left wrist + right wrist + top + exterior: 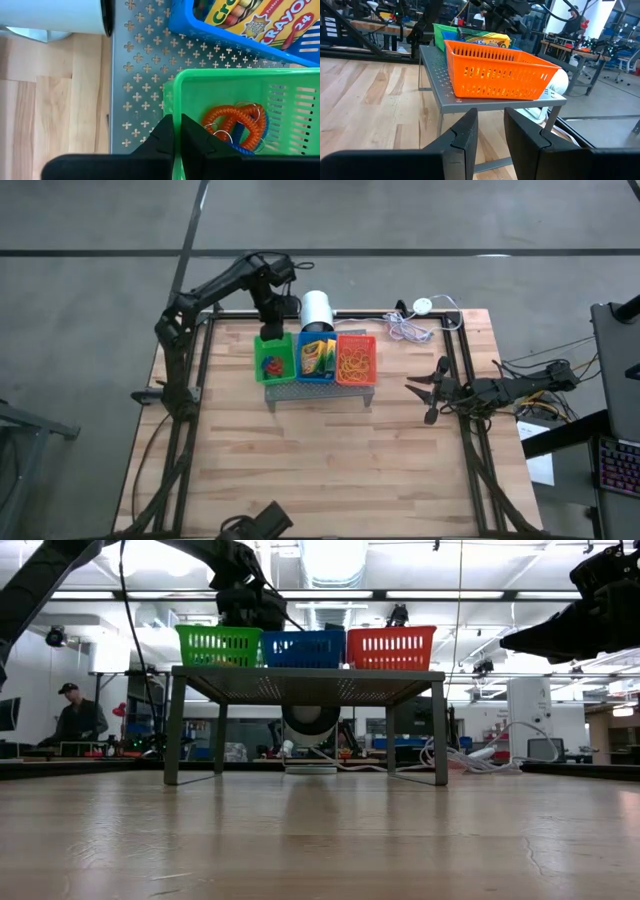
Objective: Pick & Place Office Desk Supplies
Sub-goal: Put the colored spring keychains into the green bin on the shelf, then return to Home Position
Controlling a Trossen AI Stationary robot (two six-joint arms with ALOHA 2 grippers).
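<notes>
Presently listed: two green-and-yellow cardboard crayon boxes (318, 357), propped up in the blue plastic mesh basket (302, 373); lettering partly readable in the left wrist view as "CRAYO" and "24", with crayon artwork printed along the edge. Coiled loop-shaped bands (234, 125), orange-red and blue with thin metal rings, bunched together in the green plastic mesh basket (290, 107); exact count not tellable. Thin tan-orange rubber bands (357, 360), a loose tangle in the red-orange plastic mesh basket (358, 380); count not tellable.

Three baskets in all, set side by side in a row, green, blue, red-orange, on one grey perforated metal stand (300, 392) on the light wooden tabletop (330, 470).

One white cylinder (317, 308) lying behind the stand; one white cable (412, 328) coiled near the tabletop's far edge.

Left claw (175, 142): fingers pressed together, pinching the rim of the green basket at its far end. Right claw (432, 392): fingers slightly spread, holding nothing, hovering well apart from the stand on the right side of the tabletop.

One person at a bench in the room beyond.
</notes>
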